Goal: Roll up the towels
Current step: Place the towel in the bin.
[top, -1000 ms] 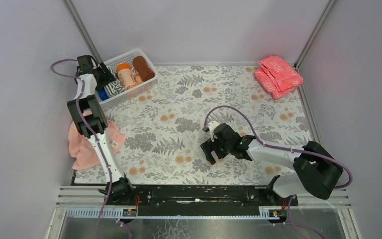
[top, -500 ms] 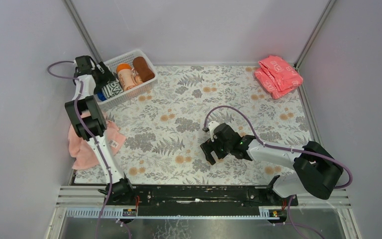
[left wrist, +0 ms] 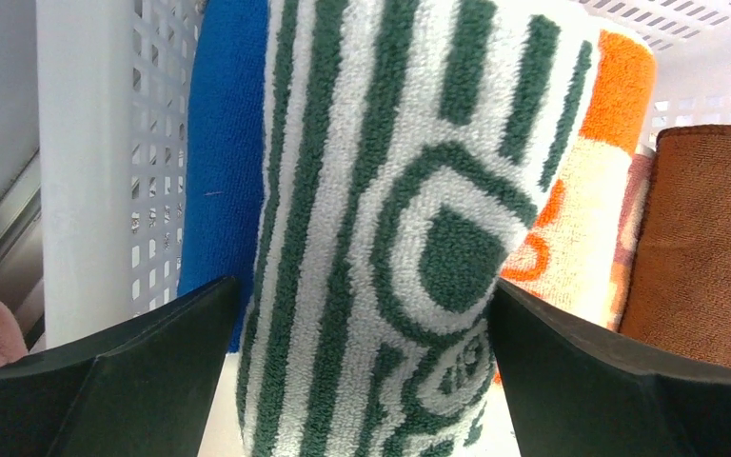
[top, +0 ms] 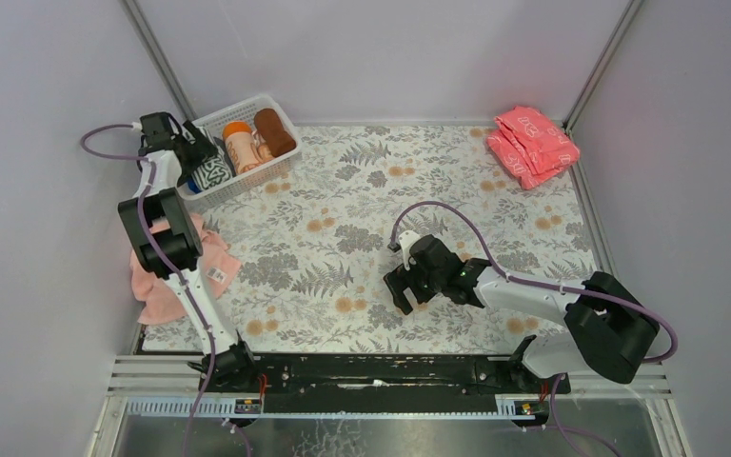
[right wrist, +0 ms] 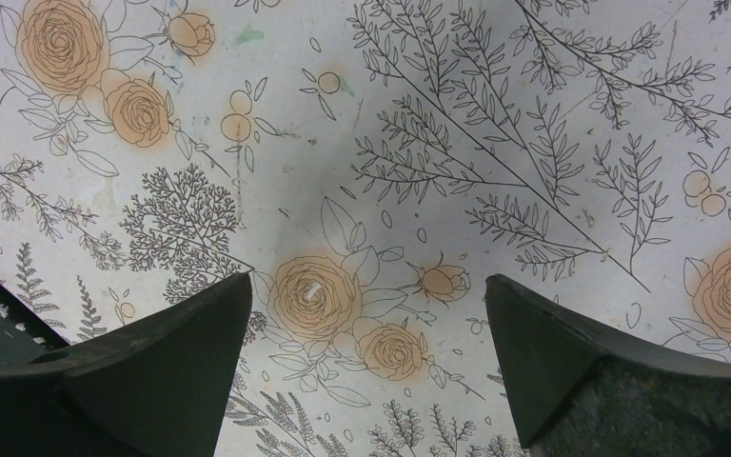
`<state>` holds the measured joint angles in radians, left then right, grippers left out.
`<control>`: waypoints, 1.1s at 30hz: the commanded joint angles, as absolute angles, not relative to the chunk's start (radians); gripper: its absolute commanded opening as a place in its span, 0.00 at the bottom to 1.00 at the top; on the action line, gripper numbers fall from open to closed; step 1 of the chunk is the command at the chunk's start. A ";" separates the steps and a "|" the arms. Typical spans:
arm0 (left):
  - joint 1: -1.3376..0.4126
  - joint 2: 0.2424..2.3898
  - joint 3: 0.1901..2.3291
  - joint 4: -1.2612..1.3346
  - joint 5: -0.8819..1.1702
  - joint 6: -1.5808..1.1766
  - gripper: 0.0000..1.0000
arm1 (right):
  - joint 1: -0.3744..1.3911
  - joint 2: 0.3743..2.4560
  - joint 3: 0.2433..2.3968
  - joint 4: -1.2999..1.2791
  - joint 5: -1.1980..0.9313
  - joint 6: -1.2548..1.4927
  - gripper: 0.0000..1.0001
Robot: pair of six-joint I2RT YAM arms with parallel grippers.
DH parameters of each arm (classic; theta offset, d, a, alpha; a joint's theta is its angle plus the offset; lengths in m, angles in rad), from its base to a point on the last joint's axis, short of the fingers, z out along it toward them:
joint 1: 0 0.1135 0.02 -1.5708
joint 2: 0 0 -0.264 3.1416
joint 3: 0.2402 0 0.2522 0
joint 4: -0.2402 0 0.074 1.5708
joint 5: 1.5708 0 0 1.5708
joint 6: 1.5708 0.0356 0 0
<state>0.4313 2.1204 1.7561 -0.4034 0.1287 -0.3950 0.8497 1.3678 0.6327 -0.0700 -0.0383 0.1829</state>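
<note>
The dark-and-white striped towel [top: 215, 172], rolled, stands in the white basket [top: 265, 100] at the back left. In the left wrist view it [left wrist: 381, 190] fills the space between my fingers. My left gripper [top: 198, 160] [left wrist: 364, 286] is open, one finger on each side of this roll. The rust-brown roll [top: 274, 130] [left wrist: 704, 238] lies in the same basket. The pale pink towel [top: 157, 281] lies crumpled at the table's left edge, under the left arm. My right gripper [top: 398, 293] [right wrist: 368, 281] is open and empty above the flowered cloth.
The basket also holds an orange-and-cream roll [top: 241, 145] [left wrist: 590, 190] and a blue roll [left wrist: 219, 143]. A stack of folded coral-pink cloths [top: 533, 143] lies at the back right corner. Grey walls close in the table on three sides.
My left wrist has shifted a little at the basket. The striped roll stays in the basket. The right arm has not moved.
</note>
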 commanded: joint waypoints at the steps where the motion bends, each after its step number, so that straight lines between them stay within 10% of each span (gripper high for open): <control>1: 0.443 2.094 1.707 -0.318 0.126 -0.425 1.00 | 0.840 1.338 0.637 -0.055 -0.029 0.181 1.00; 17: 0.391 2.329 1.827 -0.457 0.126 -0.376 0.53 | 0.839 1.365 0.639 -0.047 -0.034 0.186 1.00; 33: 0.387 2.143 1.723 -0.379 0.015 -0.424 0.92 | 0.840 1.350 0.637 -0.051 -0.036 0.186 1.00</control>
